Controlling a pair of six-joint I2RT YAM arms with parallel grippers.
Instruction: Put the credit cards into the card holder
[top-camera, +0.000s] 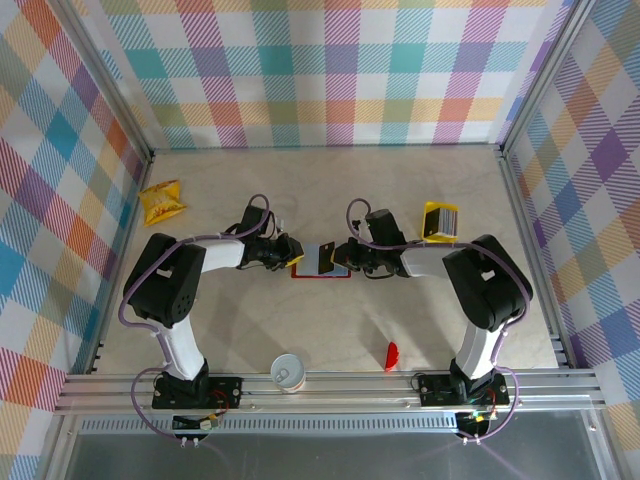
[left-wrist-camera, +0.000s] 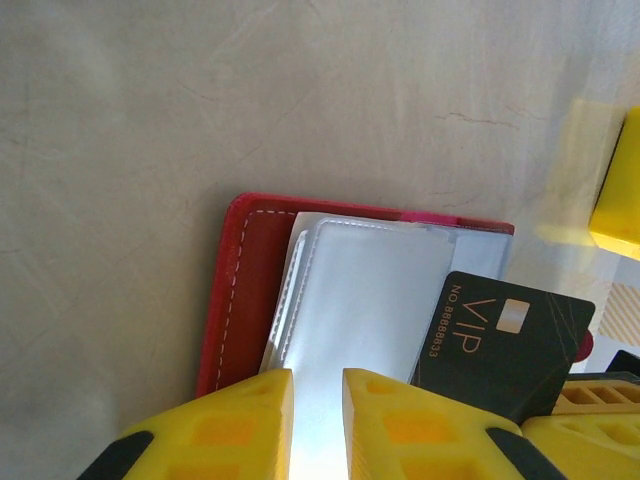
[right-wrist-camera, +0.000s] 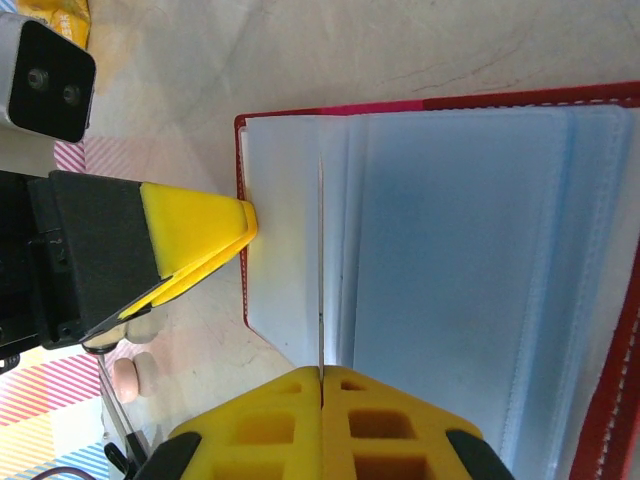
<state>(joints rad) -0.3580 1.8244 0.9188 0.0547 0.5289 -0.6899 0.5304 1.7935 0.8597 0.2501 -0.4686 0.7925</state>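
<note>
Card holder (left-wrist-camera: 250, 280) lies open on the worktop (top-camera: 330, 180) between my two arms, red cover down and clear sleeves facing up. My left claw (left-wrist-camera: 318, 410) is nearly closed, its fingers apart over a sleeve page at the holder's left side. My right claw (right-wrist-camera: 320, 390) is pressed together on a black card (left-wrist-camera: 500, 340) marked VIP, held over the sleeves; I cannot tell whether it touches them. A yellow box sits well apart, beside the right arm. A snack packet (top-camera: 162, 202) lies far left. A paper cup (top-camera: 288, 372) and a small red piece (top-camera: 391, 355) are near the front edge.
</note>
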